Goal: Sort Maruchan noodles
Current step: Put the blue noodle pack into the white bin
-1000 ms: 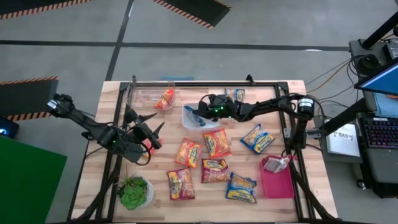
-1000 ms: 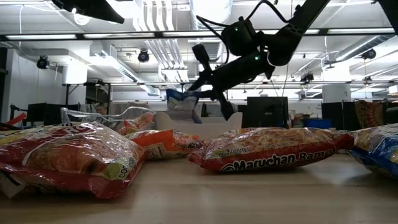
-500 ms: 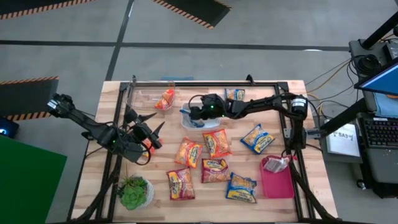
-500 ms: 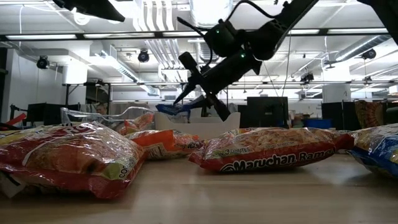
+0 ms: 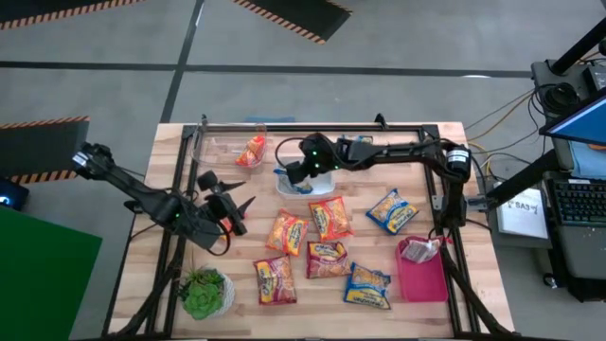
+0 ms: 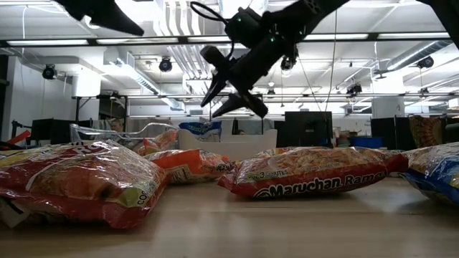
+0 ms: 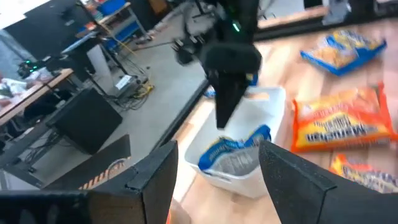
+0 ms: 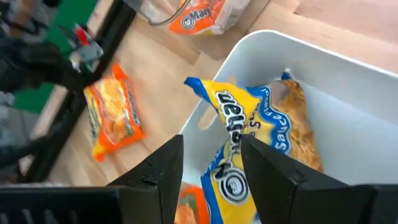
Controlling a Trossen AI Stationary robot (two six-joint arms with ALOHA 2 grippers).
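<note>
Hovering over white bin (image 5: 327,186) with blue packet (image 8: 249,152), right fingers (image 8: 205,168) spread

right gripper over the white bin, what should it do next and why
Probably lift clear and swing toward another loose blue packet. The right gripper hangs open above the white bin, and the blue packet already lies inside it, free of the fingers. The left gripper waits open near the table's left side.
</note>
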